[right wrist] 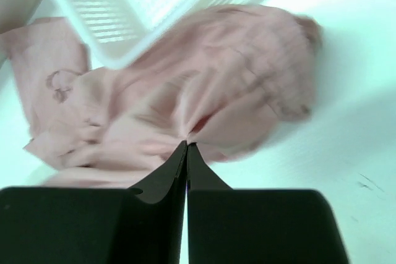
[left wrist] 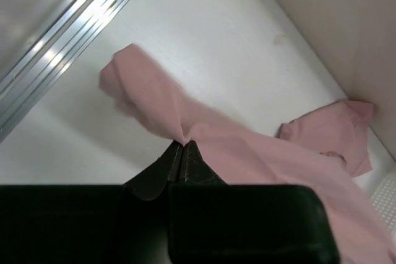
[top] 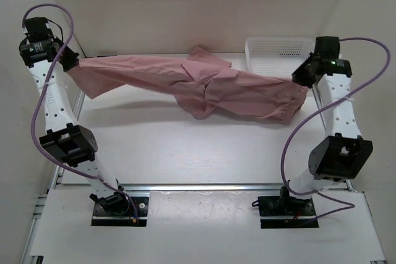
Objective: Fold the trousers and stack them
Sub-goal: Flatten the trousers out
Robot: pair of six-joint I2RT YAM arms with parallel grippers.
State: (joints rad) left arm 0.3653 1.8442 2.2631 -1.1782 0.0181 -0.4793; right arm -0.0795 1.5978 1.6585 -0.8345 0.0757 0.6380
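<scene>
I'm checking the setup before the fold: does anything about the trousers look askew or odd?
Yes. The trousers, pinched at each end by the left gripper and right gripper, are bunched and twisted in the middle, with one flap sticking out toward the far side.

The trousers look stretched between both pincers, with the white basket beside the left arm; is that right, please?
Not quite: the trousers stretch between the left pincer and right pincer, but the basket stands beside the right arm; the top view shows it.
</scene>
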